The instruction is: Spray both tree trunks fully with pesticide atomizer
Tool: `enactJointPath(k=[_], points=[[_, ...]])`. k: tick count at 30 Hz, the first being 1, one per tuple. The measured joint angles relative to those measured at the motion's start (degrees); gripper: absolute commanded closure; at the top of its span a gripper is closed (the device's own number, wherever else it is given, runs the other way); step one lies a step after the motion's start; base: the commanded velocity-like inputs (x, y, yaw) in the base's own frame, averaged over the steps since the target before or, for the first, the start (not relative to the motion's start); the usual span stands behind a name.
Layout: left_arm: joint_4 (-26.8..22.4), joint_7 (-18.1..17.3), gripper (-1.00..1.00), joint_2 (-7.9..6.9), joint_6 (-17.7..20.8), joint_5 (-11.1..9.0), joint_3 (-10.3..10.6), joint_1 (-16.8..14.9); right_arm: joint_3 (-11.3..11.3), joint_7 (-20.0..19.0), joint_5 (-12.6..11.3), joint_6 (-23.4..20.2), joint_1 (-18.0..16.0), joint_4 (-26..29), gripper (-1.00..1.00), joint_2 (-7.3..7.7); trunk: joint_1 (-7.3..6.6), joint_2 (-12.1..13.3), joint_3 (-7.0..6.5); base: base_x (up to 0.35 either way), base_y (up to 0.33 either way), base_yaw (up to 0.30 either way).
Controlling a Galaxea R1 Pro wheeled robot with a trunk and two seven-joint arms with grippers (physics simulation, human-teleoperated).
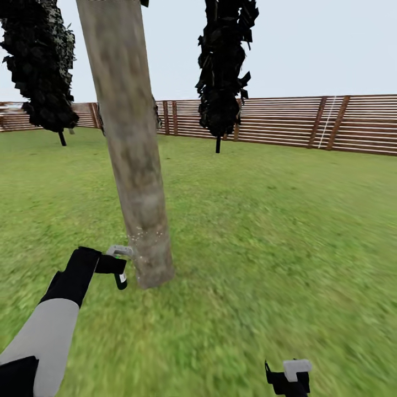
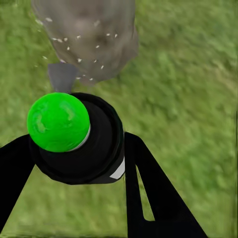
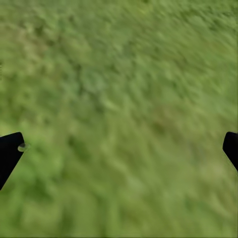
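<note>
While the left gripper [image 1: 118,271] at lower left is closed around the pesticide atomizer [image 2: 74,136], its nozzle points at the tree trunk [image 1: 132,165] just beside. The atomizer seems light, rigid, best held on its body. The right gripper [image 3: 119,148] hangs wide open, empty.

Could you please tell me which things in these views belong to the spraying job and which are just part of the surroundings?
Belonging to the job:
- pesticide atomizer, held in the left claw
- tree trunk, speckled with white droplets near its base

Just surroundings:
- dark conifers
- wooden fence
- lawn
- right claw, open and empty
</note>
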State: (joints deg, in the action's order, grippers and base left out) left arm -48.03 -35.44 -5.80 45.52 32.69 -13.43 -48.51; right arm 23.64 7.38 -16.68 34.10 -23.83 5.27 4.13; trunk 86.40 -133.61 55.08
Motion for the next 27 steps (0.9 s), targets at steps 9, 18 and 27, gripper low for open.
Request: enactJointPath(k=[9,18,27], points=[[0.0,0.1,1.00,0.58,0.0,0.1,-0.1,0.0,0.0,0.0,0.0,0.0,0.0,0.0,-1.00,0.00,0.00,0.0,0.00,0.000,-0.272,0.191],[0.2,5.2,1.00,0.44,0.0,-0.1,-0.1,0.2,-0.1,0.0,0.0,0.0,0.0,0.0,-1.00,0.00,0.00,0.0,0.00,0.000,-0.272,0.002],[1.7,5.6,1.00,2.88,0.0,0.0,-0.1,0.2,-0.1,0.0,0.0,0.0,0.0,0.0,-1.00,0.00,0.00,0.0,0.00,0.000,-0.272,0.093]])
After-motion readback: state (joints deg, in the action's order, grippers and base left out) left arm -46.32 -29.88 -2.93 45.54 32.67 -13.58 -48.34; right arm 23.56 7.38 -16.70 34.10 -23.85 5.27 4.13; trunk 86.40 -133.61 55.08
